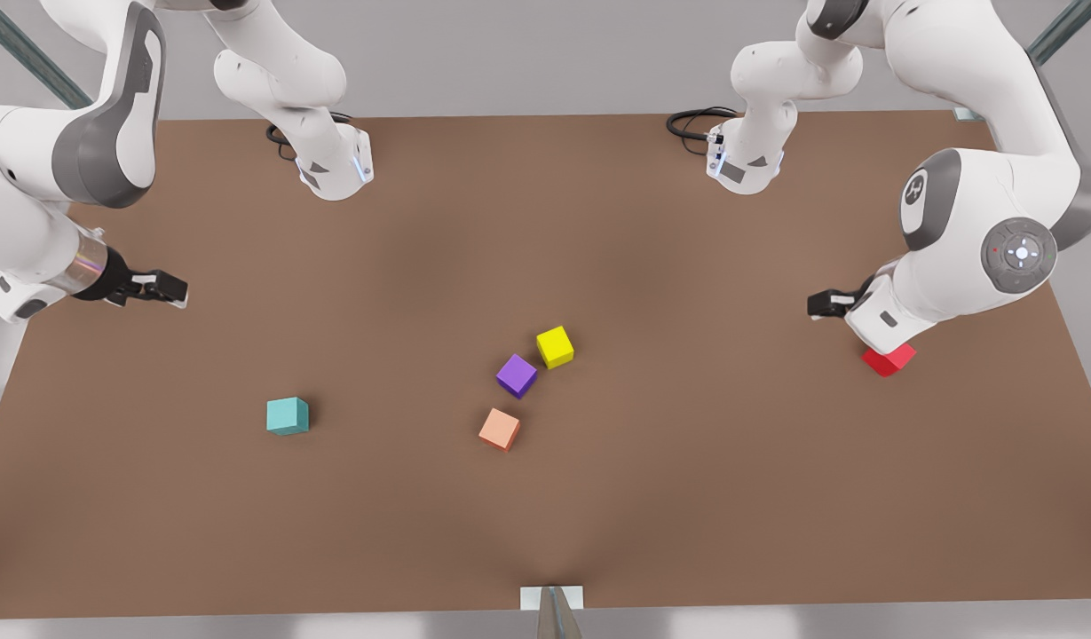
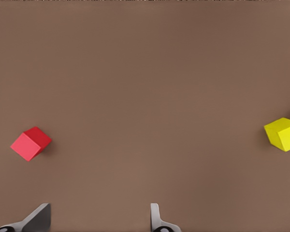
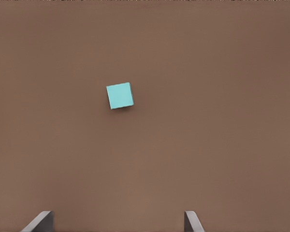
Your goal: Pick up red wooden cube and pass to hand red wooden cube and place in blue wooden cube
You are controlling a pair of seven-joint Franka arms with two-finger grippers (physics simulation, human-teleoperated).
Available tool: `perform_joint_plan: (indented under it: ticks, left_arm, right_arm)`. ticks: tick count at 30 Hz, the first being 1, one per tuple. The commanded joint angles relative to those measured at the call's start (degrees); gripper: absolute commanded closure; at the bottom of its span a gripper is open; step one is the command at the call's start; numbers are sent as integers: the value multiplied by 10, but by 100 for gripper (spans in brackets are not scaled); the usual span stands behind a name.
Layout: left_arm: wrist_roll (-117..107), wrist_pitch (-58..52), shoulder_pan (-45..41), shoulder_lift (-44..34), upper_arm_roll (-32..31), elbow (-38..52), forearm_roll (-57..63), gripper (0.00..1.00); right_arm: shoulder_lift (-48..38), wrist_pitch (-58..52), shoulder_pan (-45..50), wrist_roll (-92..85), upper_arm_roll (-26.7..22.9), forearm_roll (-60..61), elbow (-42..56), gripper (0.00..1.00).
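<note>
The red wooden cube (image 1: 889, 358) lies on the brown table at the front view's right, partly covered by the wrist of the arm above it. That arm carries my left gripper (image 1: 829, 303), which hovers open and empty. In the left wrist view the red wooden cube (image 2: 31, 143) sits off to one side of the spread fingers (image 2: 38, 218). The blue wooden cube (image 1: 288, 415), teal in colour, rests toward the front view's left. My right gripper (image 1: 159, 288), the hand, waits open above the table's left edge, and its wrist view shows the teal cube (image 3: 120, 95) farther out.
A yellow cube (image 1: 555, 346), a purple cube (image 1: 517, 375) and a pale orange cube (image 1: 500, 429) cluster near the table's middle. Both arm bases (image 1: 336, 169) (image 1: 745, 164) stand at the far edge. The yellow cube (image 2: 283, 134) also appears in the left wrist view.
</note>
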Motion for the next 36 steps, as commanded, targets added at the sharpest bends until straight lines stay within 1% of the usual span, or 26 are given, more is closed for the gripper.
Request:
perform_joint_plan:
  ticks: [1,4,5,7,8,9,10,13,16,17,22,24,26,30,36]
  left_arm:
    - [-17,16,0,0,0,0,-3,0]
    - [-17,16,3,0,1,-4,-3,0]
    - [-17,27,4,8,24,-21,-3,0]
    - [-17,120,25,33,76,-74,-3,0]
    - [-18,152,36,51,94,-78,-5,0]
    - [-18,190,41,65,122,-86,-33,0]
    - [-16,274,48,75,156,-141,-53,0]
    - [21,293,69,105,195,-160,-97,0]
    - [55,318,104,137,211,-169,-97,0]
    - [54,342,105,139,219,-193,-96,0]
    - [-18,361,106,139,226,-240,-99,0]
    - [-16,380,108,139,230,-279,-100,0]
    - [-18,387,106,146,230,-282,-123,0]
    - [-30,414,114,161,230,-305,-124,0]
    - [-42,434,120,175,232,-306,-124,0]
  right_arm:
    - [0,12,0,0,0,1,0,0]
    - [1,15,0,-2,-1,8,0,0]
    - [5,16,0,-1,-1,8,0,0]
    - [5,16,0,-2,-1,8,0,0]
    - [5,16,0,-2,-1,8,0,0]
    - [6,16,0,-2,-1,8,0,0]
    - [6,19,0,-4,-1,5,0,0]
    - [12,34,-5,-8,-2,12,-5,0]
    - [6,22,-3,2,-1,17,-2,0]
    - [11,24,-2,2,0,17,-2,0]
    - [18,33,-1,2,-2,11,-1,0]
    - [20,33,-1,2,-2,11,-1,0]
    - [20,33,-1,2,-2,12,-1,0]
    - [21,31,-2,2,-1,15,-3,0]
    - [22,29,-4,2,-2,18,-5,0]
